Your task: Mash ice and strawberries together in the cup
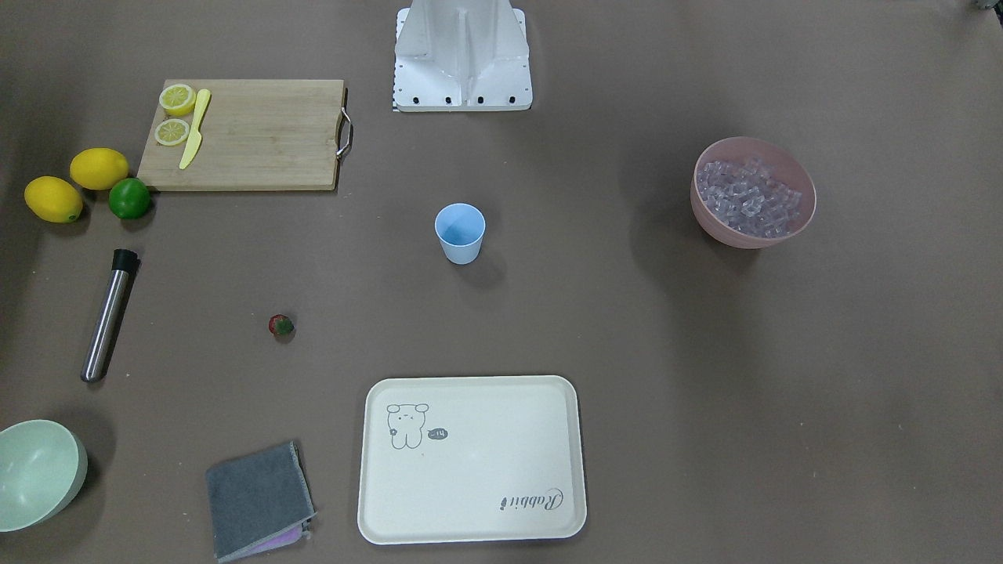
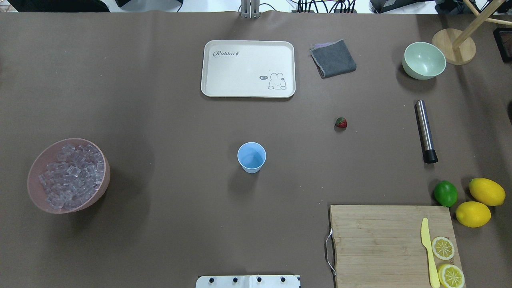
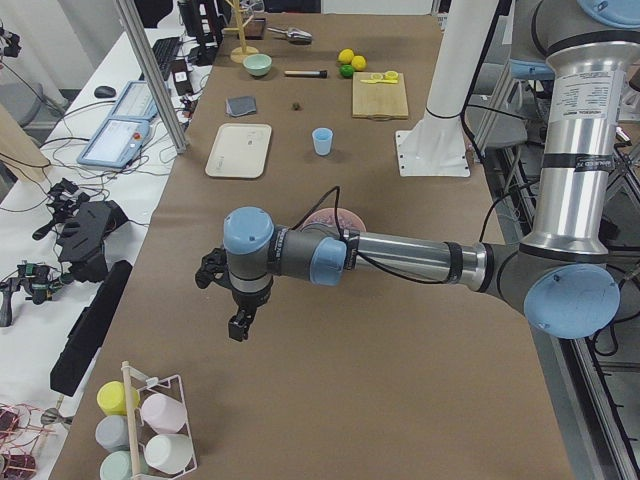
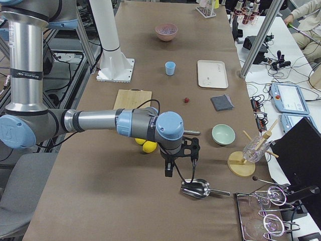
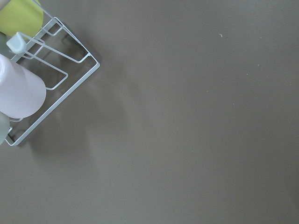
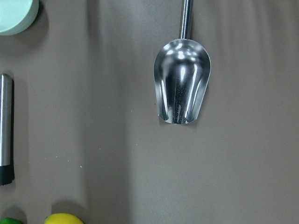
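Note:
The light-blue cup stands upright and empty at the table's middle. The ice fills a pink bowl far to its left. One small red strawberry lies on the table right of the cup. Neither gripper appears in the overhead or front view. My left gripper hangs above bare table at the left end, near a cup rack. My right gripper hovers above a steel scoop at the right end. Both are open.
A steel muddler lies right of the strawberry. A cream tray, grey cloth and pale green bowl line the far side. A cutting board with lemon slices and a yellow knife, a lime and two lemons sit near right.

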Tool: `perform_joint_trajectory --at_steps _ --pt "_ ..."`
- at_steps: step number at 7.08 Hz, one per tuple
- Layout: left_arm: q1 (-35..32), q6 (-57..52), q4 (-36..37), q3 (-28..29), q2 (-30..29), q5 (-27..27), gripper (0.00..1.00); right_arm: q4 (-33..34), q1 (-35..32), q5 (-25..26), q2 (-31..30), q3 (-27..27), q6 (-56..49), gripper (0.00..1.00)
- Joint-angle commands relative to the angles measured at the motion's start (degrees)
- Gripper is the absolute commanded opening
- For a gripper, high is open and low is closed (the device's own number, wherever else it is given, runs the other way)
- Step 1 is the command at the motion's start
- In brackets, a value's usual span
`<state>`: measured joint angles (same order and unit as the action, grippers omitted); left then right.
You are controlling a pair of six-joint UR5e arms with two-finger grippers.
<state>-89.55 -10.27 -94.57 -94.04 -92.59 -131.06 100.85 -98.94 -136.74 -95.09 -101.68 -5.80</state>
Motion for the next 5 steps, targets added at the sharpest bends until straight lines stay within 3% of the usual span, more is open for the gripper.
perform_joint_trajectory --at_steps 1,5 --pt "0.08 0.25 -0.09 -0.18 -0.13 -0.07 0.98 0.05 0.06 -0.20 0.52 -0.02 0.00 1.00" --pt "-0.01 0.16 0.00 0.26 0.13 0.02 0.98 0.14 0.67 -0.02 0.87 0.69 0.08 1.00"
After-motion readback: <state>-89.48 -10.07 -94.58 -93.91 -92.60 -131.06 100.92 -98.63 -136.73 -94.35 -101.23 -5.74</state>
